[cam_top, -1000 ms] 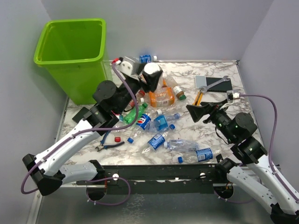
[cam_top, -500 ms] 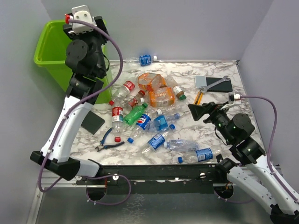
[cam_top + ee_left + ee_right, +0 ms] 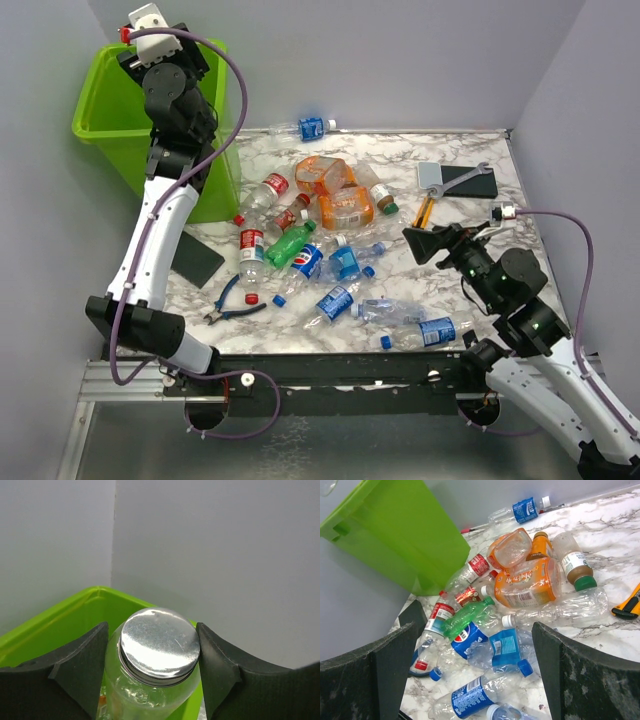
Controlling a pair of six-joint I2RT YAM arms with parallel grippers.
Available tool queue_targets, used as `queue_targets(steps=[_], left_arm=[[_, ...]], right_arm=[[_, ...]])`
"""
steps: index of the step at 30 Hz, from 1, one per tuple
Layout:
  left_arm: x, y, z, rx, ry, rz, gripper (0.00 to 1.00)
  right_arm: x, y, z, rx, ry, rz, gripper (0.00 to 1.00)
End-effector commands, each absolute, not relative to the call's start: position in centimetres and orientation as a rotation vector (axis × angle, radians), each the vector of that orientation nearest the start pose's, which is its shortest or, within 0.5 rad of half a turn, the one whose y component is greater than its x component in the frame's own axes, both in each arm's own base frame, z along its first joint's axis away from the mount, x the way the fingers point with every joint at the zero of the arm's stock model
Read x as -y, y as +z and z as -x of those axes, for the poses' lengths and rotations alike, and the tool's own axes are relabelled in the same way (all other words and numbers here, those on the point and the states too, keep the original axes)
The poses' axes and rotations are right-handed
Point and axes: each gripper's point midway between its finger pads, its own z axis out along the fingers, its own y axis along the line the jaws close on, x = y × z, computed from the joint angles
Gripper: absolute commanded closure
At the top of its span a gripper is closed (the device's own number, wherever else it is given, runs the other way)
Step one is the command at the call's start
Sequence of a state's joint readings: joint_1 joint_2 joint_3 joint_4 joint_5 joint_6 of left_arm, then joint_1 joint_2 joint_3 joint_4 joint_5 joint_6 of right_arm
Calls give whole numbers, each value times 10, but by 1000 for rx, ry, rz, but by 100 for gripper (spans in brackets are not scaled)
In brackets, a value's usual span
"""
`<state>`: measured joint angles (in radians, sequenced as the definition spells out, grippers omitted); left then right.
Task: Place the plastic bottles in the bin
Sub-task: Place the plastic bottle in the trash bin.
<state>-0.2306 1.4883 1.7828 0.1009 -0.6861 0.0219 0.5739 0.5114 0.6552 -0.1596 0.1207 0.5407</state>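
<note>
Top external view: the bin (image 3: 115,160) stands at the far-left corner of the bench (image 3: 400,160), and the left arm (image 3: 160,215) is raised with its wrist above the bin's mouth; the bin's contents cannot be seen from here. Most of the task is judged outstanding: well over a dozen plastic bottles (image 3: 345,208) lie in a loose heap across the middle of the bench and toward its near edge, and a lone blue-labelled bottle (image 3: 312,127) rests against the far edge. Blue-handled pliers (image 3: 235,305) and a black pad (image 3: 195,262) near the left edge are not task items. The right gripper (image 3: 425,243) hovers toward the right edge, beside the heap and touching nothing. Left wrist view: the left gripper (image 3: 151,635) clasps a clear bottle (image 3: 162,657) with a silvery cap, one finger against each side of its shoulder, the jaws parted only as wide as the bottle. The bin's green rim and inner wall lie directly beyond and beneath it, so the step in hand appears to be the drop. Right wrist view: the jaws are spread wide and hold nothing; between the two fingers appear the heap and the bin's outer wall, all well apart from the fingertips
</note>
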Motion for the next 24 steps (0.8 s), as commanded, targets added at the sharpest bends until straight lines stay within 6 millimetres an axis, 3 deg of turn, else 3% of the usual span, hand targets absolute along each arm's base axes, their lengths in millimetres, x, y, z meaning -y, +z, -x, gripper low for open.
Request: queue_targets(steps=[1, 6, 10, 21, 24], left_arm=[[-28, 543, -451, -1114, 209, 559, 100], [-41, 511, -476, -1145, 219, 601, 100], [-35, 498, -491, -1171, 193, 591, 99], [-24, 521, -492, -1143, 112, 552, 94], [-21, 518, -496, -1163, 118, 531, 84]], right_arm=[[-145, 298, -224, -1634, 754, -36, 0], [-139, 311, -222, -1594, 749, -57, 0], [-135, 325, -219, -1548, 760, -78, 0], [-137, 366, -207, -1438, 855, -69, 0], [-137, 378, -202, -1401, 877, -56, 0]])
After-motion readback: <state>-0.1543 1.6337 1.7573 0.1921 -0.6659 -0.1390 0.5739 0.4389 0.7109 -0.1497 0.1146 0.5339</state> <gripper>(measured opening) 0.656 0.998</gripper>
